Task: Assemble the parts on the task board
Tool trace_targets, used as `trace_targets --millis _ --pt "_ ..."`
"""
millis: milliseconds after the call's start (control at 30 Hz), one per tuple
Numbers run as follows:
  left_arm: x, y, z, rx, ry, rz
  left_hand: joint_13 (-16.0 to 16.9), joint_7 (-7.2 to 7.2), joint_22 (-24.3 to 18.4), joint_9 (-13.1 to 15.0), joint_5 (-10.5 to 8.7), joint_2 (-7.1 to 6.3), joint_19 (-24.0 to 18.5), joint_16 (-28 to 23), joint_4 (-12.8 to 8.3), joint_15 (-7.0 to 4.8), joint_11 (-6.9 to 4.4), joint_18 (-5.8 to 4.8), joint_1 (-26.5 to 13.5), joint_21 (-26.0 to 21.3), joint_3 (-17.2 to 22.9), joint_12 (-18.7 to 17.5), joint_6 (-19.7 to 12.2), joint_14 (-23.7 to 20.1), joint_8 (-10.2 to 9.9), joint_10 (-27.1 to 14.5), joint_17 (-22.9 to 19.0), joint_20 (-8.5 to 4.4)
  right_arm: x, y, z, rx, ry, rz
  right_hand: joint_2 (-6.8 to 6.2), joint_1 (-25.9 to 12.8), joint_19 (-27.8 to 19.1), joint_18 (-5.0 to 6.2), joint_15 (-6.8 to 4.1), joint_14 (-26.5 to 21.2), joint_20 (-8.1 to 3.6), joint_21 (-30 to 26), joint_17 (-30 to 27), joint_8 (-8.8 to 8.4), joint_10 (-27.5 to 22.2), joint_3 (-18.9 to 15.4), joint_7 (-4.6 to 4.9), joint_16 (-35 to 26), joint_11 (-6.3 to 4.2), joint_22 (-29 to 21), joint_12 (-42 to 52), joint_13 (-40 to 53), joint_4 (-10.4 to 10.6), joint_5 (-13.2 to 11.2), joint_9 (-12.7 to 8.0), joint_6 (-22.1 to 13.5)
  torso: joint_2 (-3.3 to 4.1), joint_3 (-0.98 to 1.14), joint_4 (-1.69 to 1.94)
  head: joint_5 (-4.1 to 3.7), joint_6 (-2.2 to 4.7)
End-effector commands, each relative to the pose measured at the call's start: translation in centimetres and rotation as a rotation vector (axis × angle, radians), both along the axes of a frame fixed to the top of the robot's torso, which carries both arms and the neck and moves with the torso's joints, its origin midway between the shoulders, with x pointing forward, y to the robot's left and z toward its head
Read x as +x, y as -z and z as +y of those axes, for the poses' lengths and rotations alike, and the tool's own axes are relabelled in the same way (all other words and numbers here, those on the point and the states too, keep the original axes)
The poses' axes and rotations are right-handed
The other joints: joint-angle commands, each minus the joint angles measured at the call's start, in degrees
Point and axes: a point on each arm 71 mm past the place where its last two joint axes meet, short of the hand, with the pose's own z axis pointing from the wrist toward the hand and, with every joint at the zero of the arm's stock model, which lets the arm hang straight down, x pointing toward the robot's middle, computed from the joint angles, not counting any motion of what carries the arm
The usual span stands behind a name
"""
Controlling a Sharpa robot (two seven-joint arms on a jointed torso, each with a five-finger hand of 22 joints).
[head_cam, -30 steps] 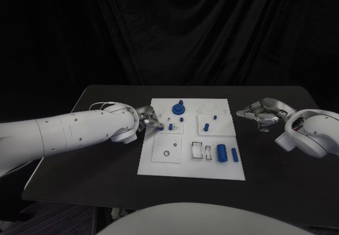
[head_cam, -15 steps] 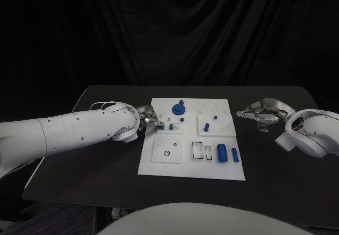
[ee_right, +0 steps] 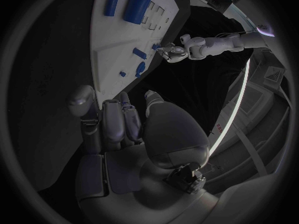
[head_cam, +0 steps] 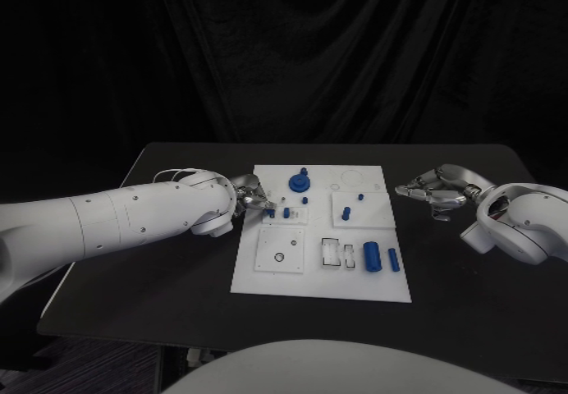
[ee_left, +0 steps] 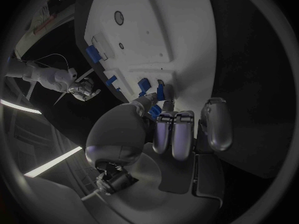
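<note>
Head view first: my left hand [head_cam: 251,199] sits at the board's [head_cam: 284,279] left edge, about halfway toward the far end, fingertips reaching inward over the small plate there. A short blue peg [head_cam: 271,213] stands just off those fingertips, with a second peg [head_cam: 286,213] right beside it, further in. The peg lies inboard of my hand, toward the board's centre, upright, long axis pointing up off the plate. From here I can't tell whether my fingers actually have it.

My right hand [head_cam: 431,190] hangs off the board's right edge, well apart from those pegs, fingers curled in, nothing in them that I can see. The left is plainly the nearer hand. Near the board's right corner on my side, the blue cylinder [head_cam: 370,255] and a thinner rod [head_cam: 393,261] lie flat, both long axes running near-to-far.

Left wrist view now: the left hand [ee_left: 181,129] has its fingers bunched together, tips down at the board [ee_left: 181,30] edge, and the peg [ee_left: 161,91] sits right at the thumb and fingertip. It looks pinched. I judge I'm holding it at its socket, so the move ahead turns on keeping that axis straight up.

Right wrist view: the right hand [ee_right: 112,119] shows fingers drawn together, holding nothing, the board [ee_right: 109,45] lying ahead of it.
</note>
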Motion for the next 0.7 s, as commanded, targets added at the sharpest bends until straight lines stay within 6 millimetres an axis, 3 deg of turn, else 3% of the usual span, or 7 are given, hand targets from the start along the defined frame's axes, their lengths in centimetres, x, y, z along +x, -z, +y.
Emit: trace_targets --millis 33,267,700 --pt "-0.27 0.39 -0.16 0.006 0.013 0.026 15.1 -0.05 2.5 -0.1 -0.35 0.03 0.1 0.2 0.3 -0.22 0.0 0.34 -0.4 -0.4 0.0 0.2 -0.4 6.0 -0.2 6.0 15.1 -0.03 -0.1 0.27 -0.06 -0.009 0.001 0.015 -0.13 0.5 -0.2 0.98 0.05 -0.2 0.03 -0.2 -0.1 0.05 -0.4 -0.3 -0.14 -0.3 0.11 0.7 -0.4 0.3 0.1 0.3 -0.1 0.4 -0.03 -0.03 0.0 0.04 0.01" --pt "-0.4 0.41 -0.22 0.006 0.019 0.032 15.1 0.09 2.5 -0.3 -2.59 -0.47 0.0 0.2 1.2 -0.14 0.12 0.36 -1.0 -0.6 -1.5 0.2 -0.6 6.0 -0.4 6.0 15.1 0.04 -0.17 0.43 -0.1 -0.01 0.001 0.019 -0.12 0.6 -0.3 0.99 0.05 -0.2 0.03 -0.3 -0.1 0.04 -0.5 -0.3 -0.14 -0.3 0.11 0.7 -0.4 0.2 0.1 0.4 -0.1 0.4 0.0 0.0 -0.05 0.03 0.01" --pt "-0.66 0.43 0.11 0.011 0.02 0.045 15.1 0.0 2.5 -0.4 -2.22 -0.62 0.0 0.2 1.1 -0.13 0.07 0.39 -0.6 -0.8 -1.9 0.2 -0.6 6.0 -0.5 6.0 15.1 0.06 -0.24 0.59 -0.19 -0.013 0.004 0.027 -0.13 0.6 -0.3 0.99 0.05 -0.2 0.03 -0.4 -0.1 0.04 -0.4 -0.3 -0.14 -0.3 0.12 0.7 -0.4 0.2 0.1 0.4 -0.1 0.4 -0.02 -0.03 0.01 0.05 0.01"
